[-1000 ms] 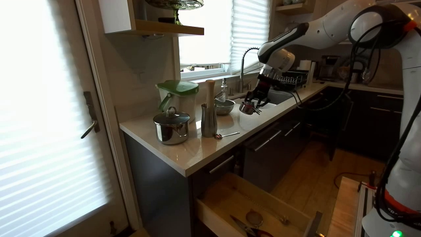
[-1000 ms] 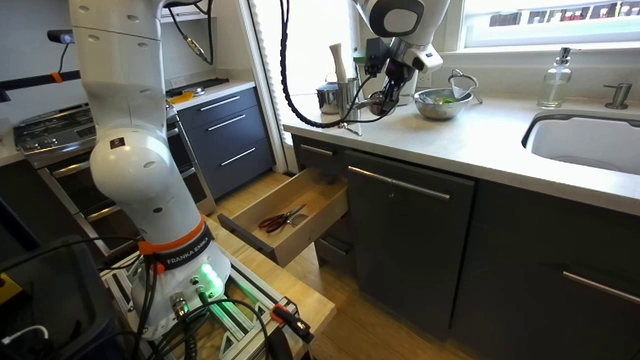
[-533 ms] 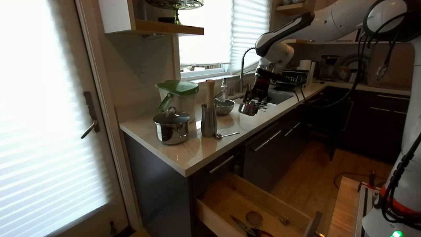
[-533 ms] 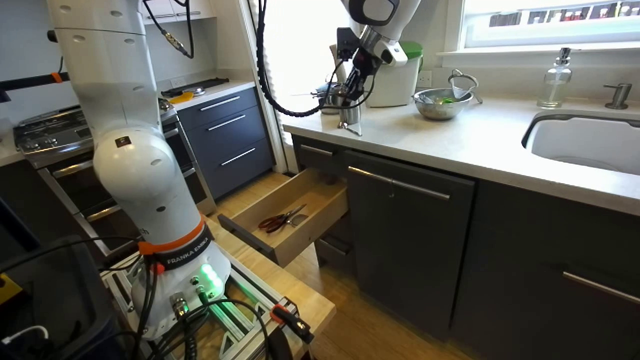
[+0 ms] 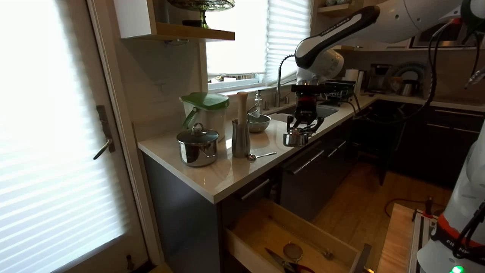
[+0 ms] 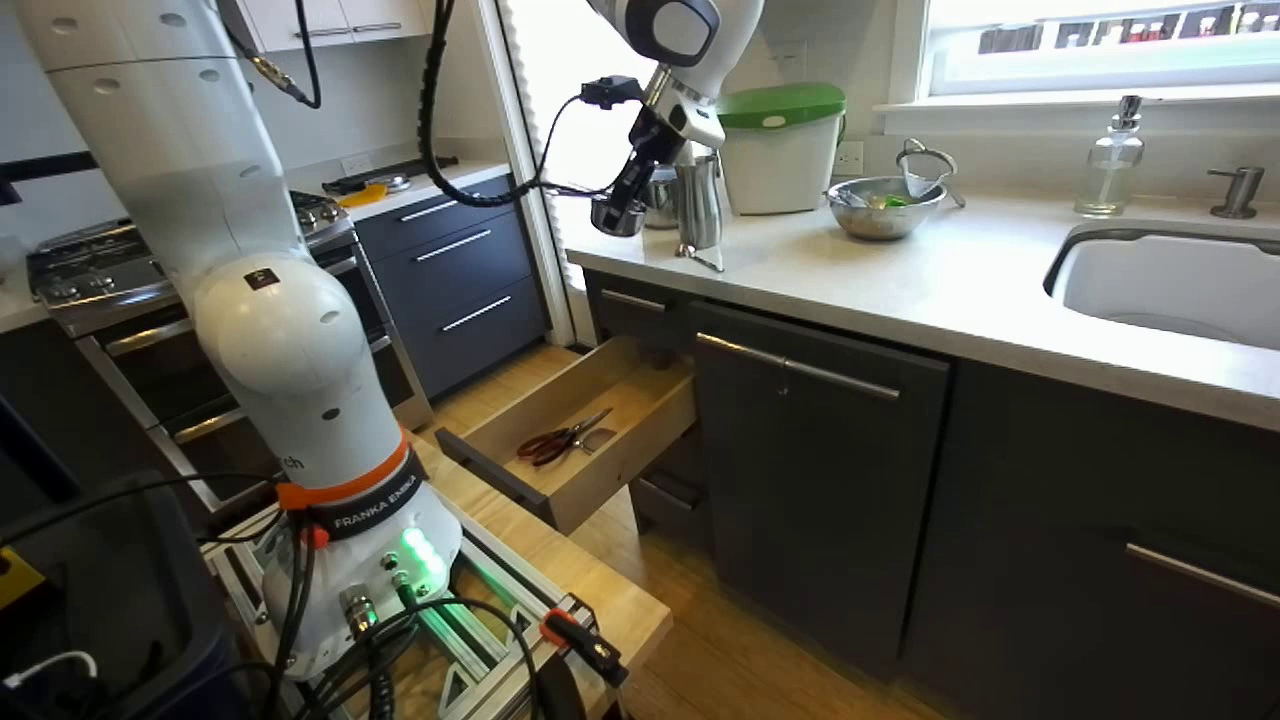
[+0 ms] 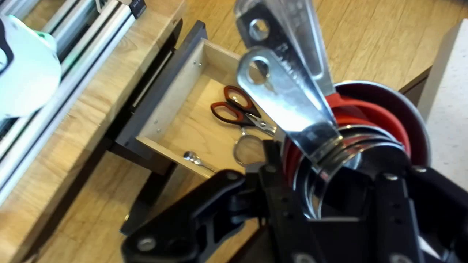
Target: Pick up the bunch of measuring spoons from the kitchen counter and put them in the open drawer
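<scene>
My gripper (image 5: 302, 131) is shut on the bunch of measuring spoons (image 5: 294, 140), which look like nested steel cups with flat handles. In the wrist view the gripper (image 7: 331, 164) has its fingers at the cup walls, and the handles of the bunch (image 7: 289, 98) point up and left. In an exterior view the bunch (image 6: 617, 217) hangs in the air by the counter's end. The kitchen counter (image 5: 212, 182) shows at the right of the wrist view (image 7: 449, 109). The drawer (image 6: 625, 470) is open, lower than the gripper; in the wrist view the drawer floor (image 7: 190, 120) lies left of the bunch.
In the drawer are red-handled scissors (image 7: 234, 109), a small round strainer (image 7: 249, 149) and a small spoon (image 7: 192, 157). On the counter stand a lidded pot (image 5: 197, 148), a tall steel cylinder (image 5: 240, 140), a bowl (image 6: 880, 215) and a green-lidded bin (image 6: 780, 165). A small scoop (image 5: 252, 156) lies by the cylinder.
My gripper has carried the bunch off the counter, out past its front edge towards the drawer's side. The gripper has turned to point more straight down. The drawer has not moved.
</scene>
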Controlling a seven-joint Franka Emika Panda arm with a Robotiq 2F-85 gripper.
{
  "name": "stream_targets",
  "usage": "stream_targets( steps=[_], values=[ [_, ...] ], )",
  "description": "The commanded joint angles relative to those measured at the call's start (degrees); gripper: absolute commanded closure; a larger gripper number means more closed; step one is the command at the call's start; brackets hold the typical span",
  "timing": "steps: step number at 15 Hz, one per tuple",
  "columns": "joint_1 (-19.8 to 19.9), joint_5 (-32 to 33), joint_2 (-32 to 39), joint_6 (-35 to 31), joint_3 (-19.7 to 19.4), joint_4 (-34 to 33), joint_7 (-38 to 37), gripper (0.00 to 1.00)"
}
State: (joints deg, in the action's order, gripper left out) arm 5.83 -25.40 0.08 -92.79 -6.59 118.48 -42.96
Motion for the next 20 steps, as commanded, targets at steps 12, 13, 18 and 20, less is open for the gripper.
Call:
stream_targets(
  steps=[12,13,18,20],
  values=[
    [1.7,5.6,-13.5,0.0,1.8,15.6,-16.4,0.83],
    [1.7,5.6,-13.3,0.0,1.8,15.5,-16.4,0.83],
    [1.7,5.6,-13.2,0.0,1.8,15.3,-16.4,0.83],
    [1.7,5.6,-13.2,0.0,1.8,15.3,-16.4,0.83]
  ],
)
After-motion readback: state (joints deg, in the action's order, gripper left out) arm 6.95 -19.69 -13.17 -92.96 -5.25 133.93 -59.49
